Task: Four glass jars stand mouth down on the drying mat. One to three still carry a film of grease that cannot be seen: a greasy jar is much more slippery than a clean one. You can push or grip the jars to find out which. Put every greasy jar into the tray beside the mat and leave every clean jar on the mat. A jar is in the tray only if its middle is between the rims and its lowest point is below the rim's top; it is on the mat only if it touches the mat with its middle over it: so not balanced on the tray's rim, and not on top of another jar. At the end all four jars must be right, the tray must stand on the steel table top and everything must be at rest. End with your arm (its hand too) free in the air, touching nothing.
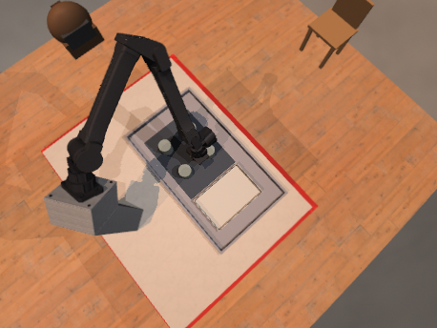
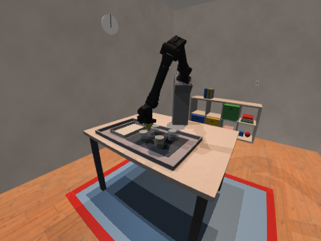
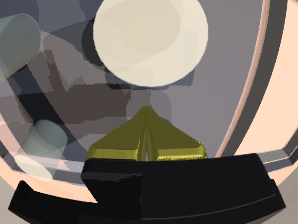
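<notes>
My gripper (image 1: pixel 197 155) (image 2: pixel 149 127) (image 3: pixel 146 112) is shut and empty, its yellow fingertips pressed together low over the dark drying mat (image 1: pixel 214 179) (image 2: pixel 176 143). In the wrist view one jar (image 3: pixel 150 32) fills the frame just ahead of the fingertips; it shows partly behind the gripper from above (image 1: pixel 210 151). Two more jars (image 1: pixel 165 145) (image 1: pixel 185 170) stand on the mat to the left and front. The fourth jar is mostly hidden by the arm from above. From the side, jars (image 2: pixel 144 132) (image 2: pixel 159 138) (image 2: pixel 172 132) stand upright around the gripper. The white tray (image 1: pixel 229 195) (image 2: pixel 123 130) beside the mat is empty.
A raised dark frame (image 1: pixel 274 193) (image 2: pixel 182 155) runs around the mat and tray on the table. The arm's grey base block (image 1: pixel 81 210) (image 2: pixel 182 101) stands at the table's edge. A shelf (image 2: pixel 228 115) stands behind the table.
</notes>
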`<state>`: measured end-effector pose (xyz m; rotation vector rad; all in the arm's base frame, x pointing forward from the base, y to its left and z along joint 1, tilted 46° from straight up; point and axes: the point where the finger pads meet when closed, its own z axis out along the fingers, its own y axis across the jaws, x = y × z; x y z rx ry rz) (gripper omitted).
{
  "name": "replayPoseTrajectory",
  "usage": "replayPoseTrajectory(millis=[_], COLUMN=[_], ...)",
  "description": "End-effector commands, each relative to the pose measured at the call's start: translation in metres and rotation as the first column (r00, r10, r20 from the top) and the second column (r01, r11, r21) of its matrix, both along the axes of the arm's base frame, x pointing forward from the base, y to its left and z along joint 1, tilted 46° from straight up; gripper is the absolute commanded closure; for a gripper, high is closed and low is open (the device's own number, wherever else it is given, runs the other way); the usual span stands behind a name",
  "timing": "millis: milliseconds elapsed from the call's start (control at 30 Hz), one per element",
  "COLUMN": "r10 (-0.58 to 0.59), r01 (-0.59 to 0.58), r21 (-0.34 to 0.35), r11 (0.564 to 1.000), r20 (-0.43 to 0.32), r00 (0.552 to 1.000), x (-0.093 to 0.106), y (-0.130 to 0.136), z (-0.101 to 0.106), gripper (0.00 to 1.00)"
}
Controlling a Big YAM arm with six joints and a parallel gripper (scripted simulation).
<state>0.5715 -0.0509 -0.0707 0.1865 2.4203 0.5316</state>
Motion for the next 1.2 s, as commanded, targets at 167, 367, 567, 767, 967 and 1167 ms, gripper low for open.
replayPoseTrajectory(millis=[167, 367, 567, 767, 967, 1167], r10=[-0.014, -0.014, -0.014, -0.014, -0.014, -0.014], r01=[0.014, 0.014, 0.014, 0.014, 0.014, 0.014], r21=[0.003, 0.003, 0.003, 0.003, 0.003, 0.003], r11=[1.000, 1.000, 1.000, 1.000, 1.000, 1.000], r20=[0.020, 0.020, 0.020, 0.020, 0.020, 0.020], r00=[1.000, 1.000, 1.000, 1.000, 1.000, 1.000], x=[0.0063, 0.0069, 0.0074, 0.0079, 0.0085, 0.0089], y=[-0.0014, -0.0017, -0.0018, -0.0020, -0.0022, -0.0024], z=[0.0085, 0.0089, 0.0093, 0.0097, 0.0102, 0.0105], gripper=[1.00, 1.00, 1.00, 1.00, 1.00, 1.00])
